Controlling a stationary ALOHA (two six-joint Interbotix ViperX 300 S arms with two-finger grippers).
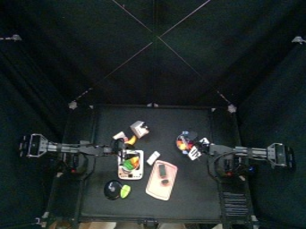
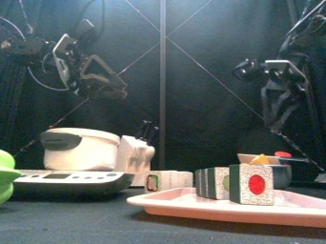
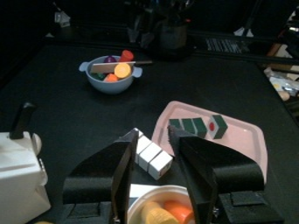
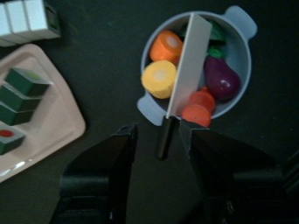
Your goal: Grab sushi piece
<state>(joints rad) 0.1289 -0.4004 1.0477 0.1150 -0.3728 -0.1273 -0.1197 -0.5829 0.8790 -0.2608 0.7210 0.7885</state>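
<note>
Sushi pieces point(image 3: 197, 129): lying on the pink tray point(image 3: 246, 144), desk centre, untouched. You are holding the right gripper point(image 4: 163, 144) wide open, empty, over the blue bowl point(image 4: 239, 52); the left gripper point(image 3: 163, 162) is hovering open, empty.
</note>
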